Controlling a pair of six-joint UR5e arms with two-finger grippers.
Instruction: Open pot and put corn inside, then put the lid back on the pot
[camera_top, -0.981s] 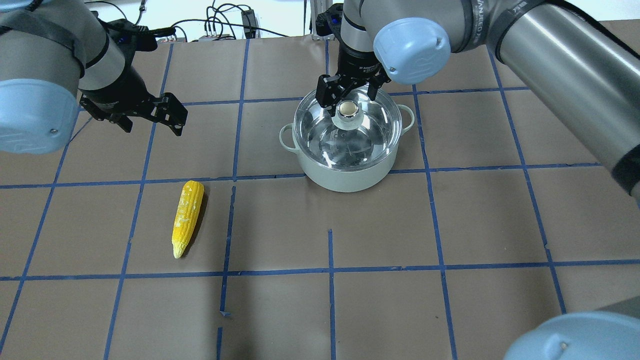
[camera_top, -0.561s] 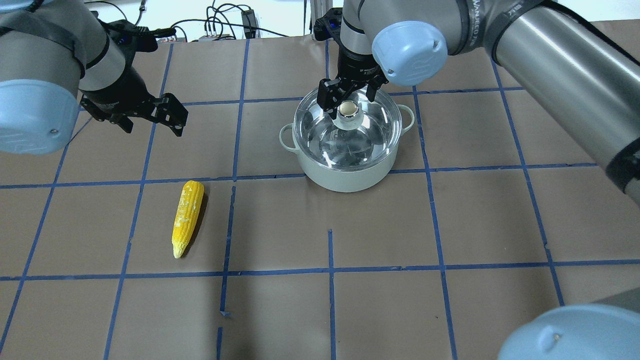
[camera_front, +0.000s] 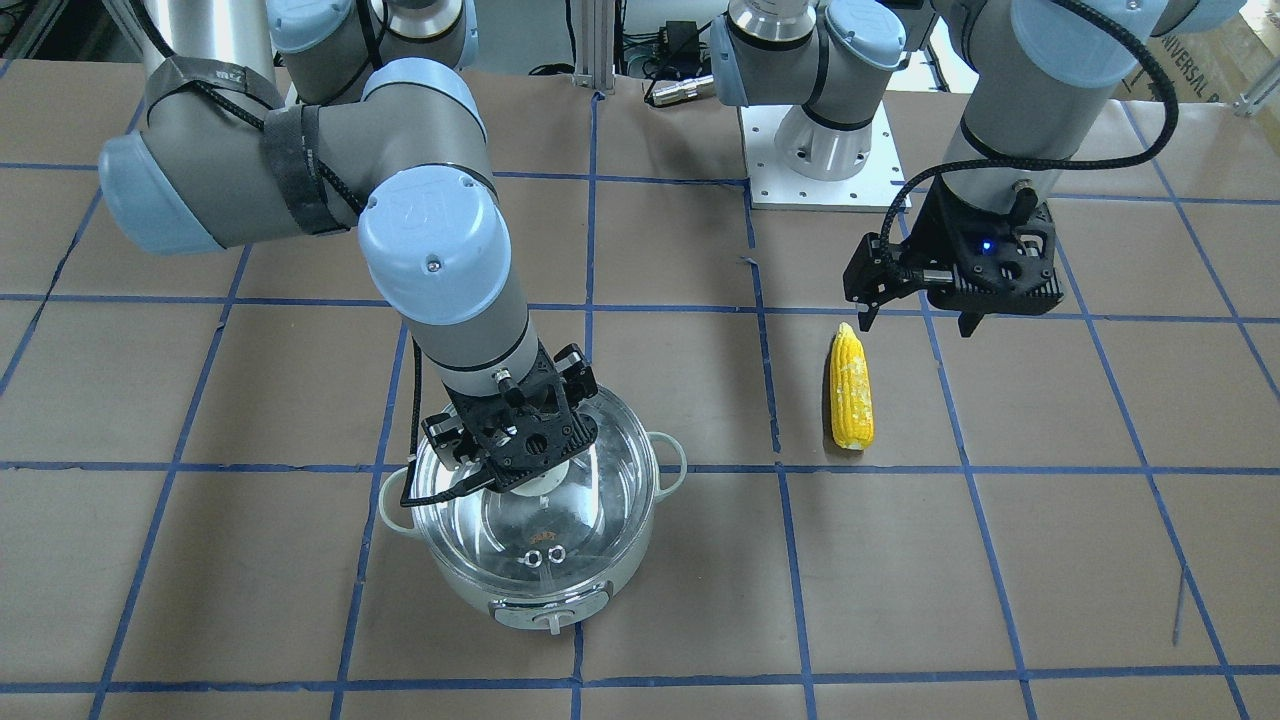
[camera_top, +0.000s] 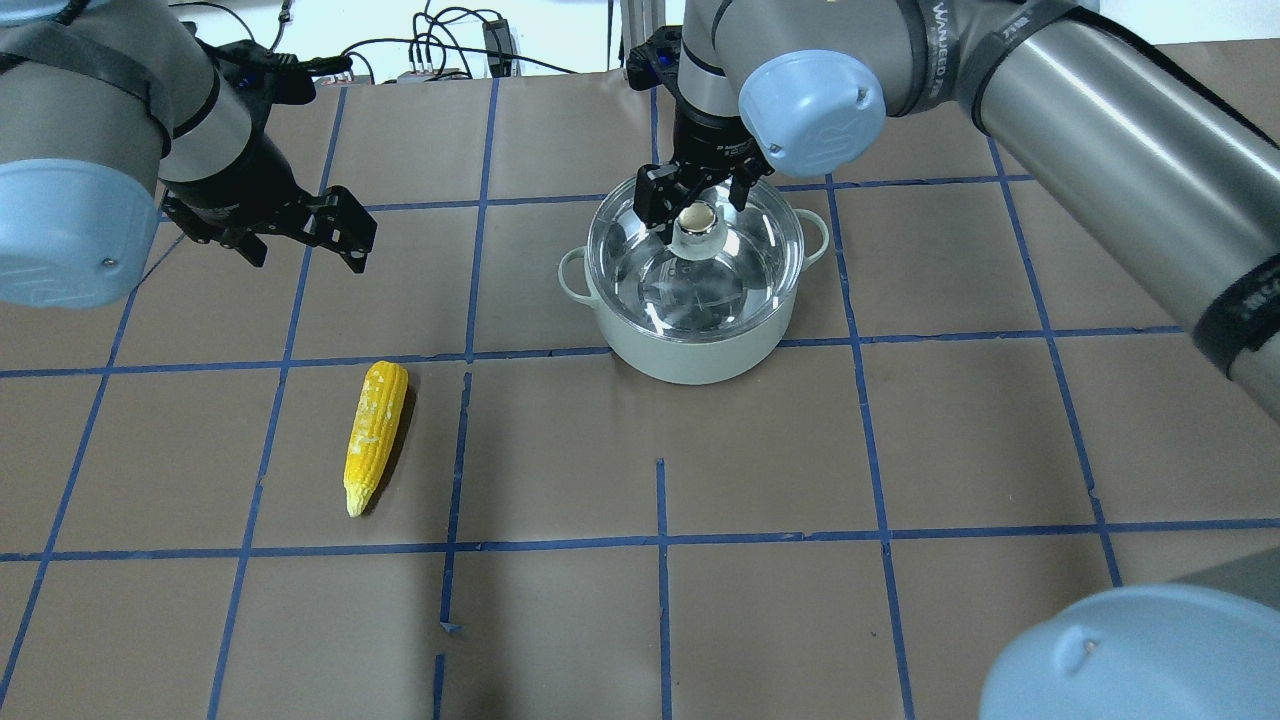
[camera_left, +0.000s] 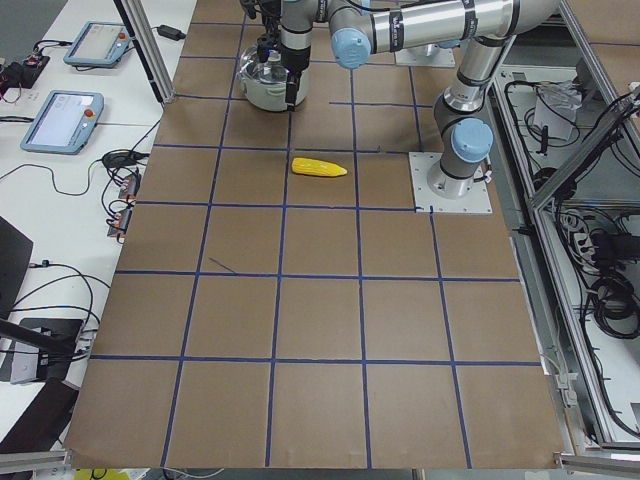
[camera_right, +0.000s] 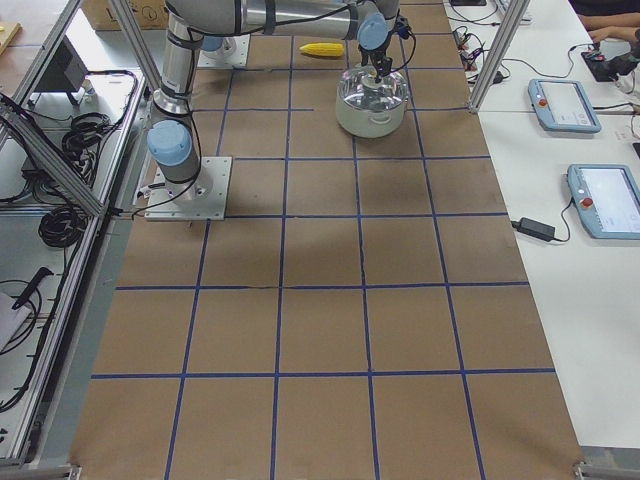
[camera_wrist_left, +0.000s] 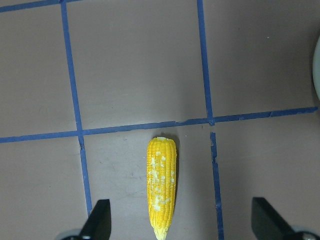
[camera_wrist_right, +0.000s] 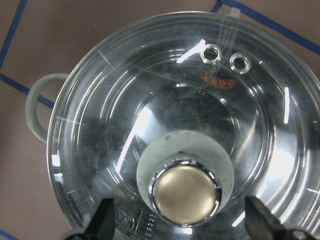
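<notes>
The mint-green pot (camera_top: 690, 352) stands on the table with its glass lid (camera_top: 735, 290) on. My right gripper (camera_top: 697, 203) hangs open over the lid's brass knob (camera_top: 696, 217), one finger on each side with gaps showing. In the right wrist view the knob (camera_wrist_right: 186, 189) sits between the open fingertips of that gripper (camera_wrist_right: 181, 224). The yellow corn (camera_top: 375, 435) lies flat on the table to the left of the pot. My left gripper (camera_top: 300, 238) hovers open above the table just beyond the corn; the left wrist view shows the corn (camera_wrist_left: 161, 192) between its fingertips (camera_wrist_left: 98, 220), well below them.
Blue tape lines divide the brown paper table cover (camera_top: 760, 450) into squares. Cables and plugs (camera_top: 440, 55) lie along the far edge. The pot's control knob (camera_front: 548, 620) faces away from the robot base (camera_front: 818, 150). The pot's rim (camera_wrist_left: 317, 65) just shows in the left wrist view.
My right gripper has come down closer around the lid's knob, still open. The left gripper, corn, pot and lid have not moved.
</notes>
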